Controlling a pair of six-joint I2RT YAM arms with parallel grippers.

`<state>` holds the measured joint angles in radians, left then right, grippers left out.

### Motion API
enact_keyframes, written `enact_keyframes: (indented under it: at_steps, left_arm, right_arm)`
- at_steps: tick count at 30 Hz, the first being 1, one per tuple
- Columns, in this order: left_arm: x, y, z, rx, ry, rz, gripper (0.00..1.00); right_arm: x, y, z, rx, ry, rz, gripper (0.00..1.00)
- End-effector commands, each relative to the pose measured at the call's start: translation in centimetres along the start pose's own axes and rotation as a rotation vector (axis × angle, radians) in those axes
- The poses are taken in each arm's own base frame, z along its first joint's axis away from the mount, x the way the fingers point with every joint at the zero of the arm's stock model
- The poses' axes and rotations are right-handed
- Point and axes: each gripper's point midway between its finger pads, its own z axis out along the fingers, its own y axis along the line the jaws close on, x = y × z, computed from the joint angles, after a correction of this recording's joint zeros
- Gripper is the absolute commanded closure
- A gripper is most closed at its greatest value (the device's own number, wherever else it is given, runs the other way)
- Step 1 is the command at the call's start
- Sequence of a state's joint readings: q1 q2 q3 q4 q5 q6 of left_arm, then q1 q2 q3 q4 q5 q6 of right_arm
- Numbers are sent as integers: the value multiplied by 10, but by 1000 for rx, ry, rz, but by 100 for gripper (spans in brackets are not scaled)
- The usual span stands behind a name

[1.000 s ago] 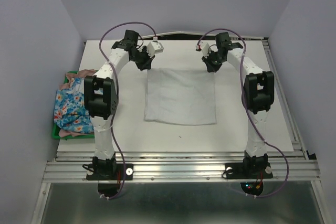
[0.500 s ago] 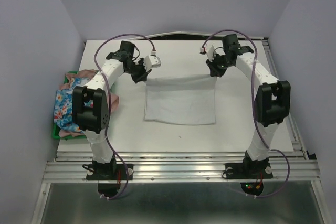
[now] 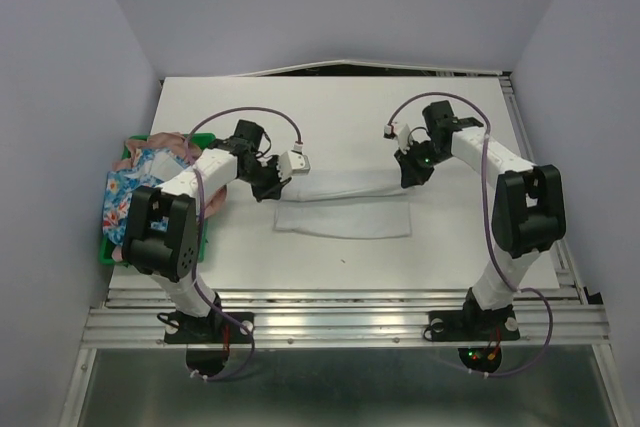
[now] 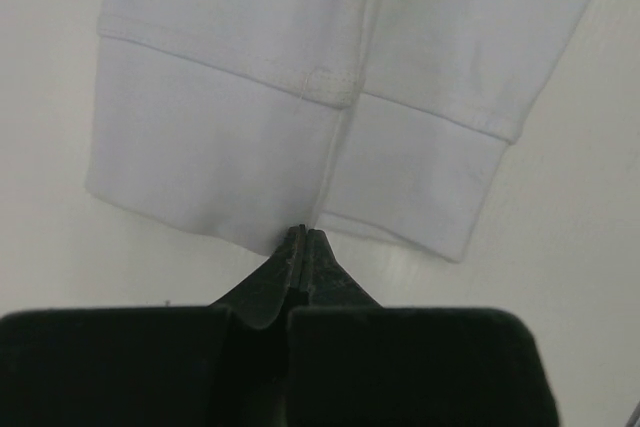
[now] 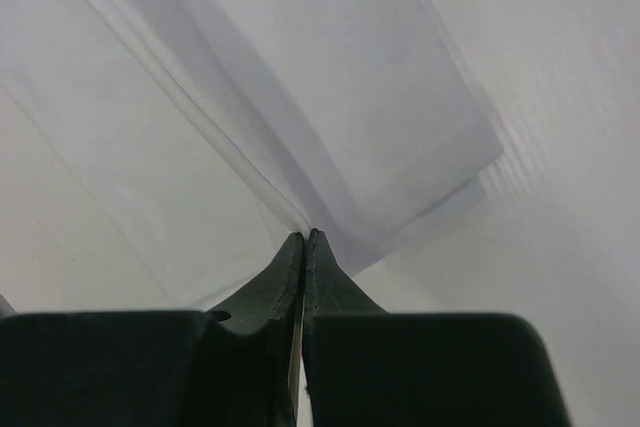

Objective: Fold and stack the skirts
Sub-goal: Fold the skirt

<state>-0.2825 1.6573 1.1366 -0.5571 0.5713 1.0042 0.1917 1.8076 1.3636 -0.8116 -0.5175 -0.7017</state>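
The white skirt (image 3: 345,215) is lying on the desk (image 3: 450,247), right of the tray (image 3: 106,253). The left claw (image 3: 271,185) and right claw (image 3: 411,175) are each pinching a lifted corner. It is likely handling light and limp, so the hemmed corners are offering the surest hold.

**Two white arms, black joints**

The left arm (image 3: 190,182) and right arm (image 3: 478,152) had white links and boxy black joint housings. A purple cable (image 3: 262,113) looped along each arm, up to a small white block (image 3: 298,161) at the wrist. The black bases (image 3: 205,325) sat at the lower edge of the frame, with small red and green lights below the right one. In the wrist views the fingers (image 4: 283,282) were matte black, tapering to thin tips.
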Motion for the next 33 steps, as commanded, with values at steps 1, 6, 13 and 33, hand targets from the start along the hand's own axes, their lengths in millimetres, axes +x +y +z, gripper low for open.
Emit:
enact_keyframes:
  at_steps: [1,6,13,33]
  left_arm:
    - [-4,-1,-6,-56,-24,21,100]
    - [-4,6,-3,-78,-21,-2,100]
    - [-34,10,-33,-101,-63,19,100]
    - [25,-83,0,65,27,1,100]
  right_arm:
    - [-14,11,-8,19,-65,-10,99]
    - [-28,1,-12,57,-91,3,99]
    - [-46,3,-39,70,-92,-21,99]
    - [58,80,-2,-32,31,8,99]
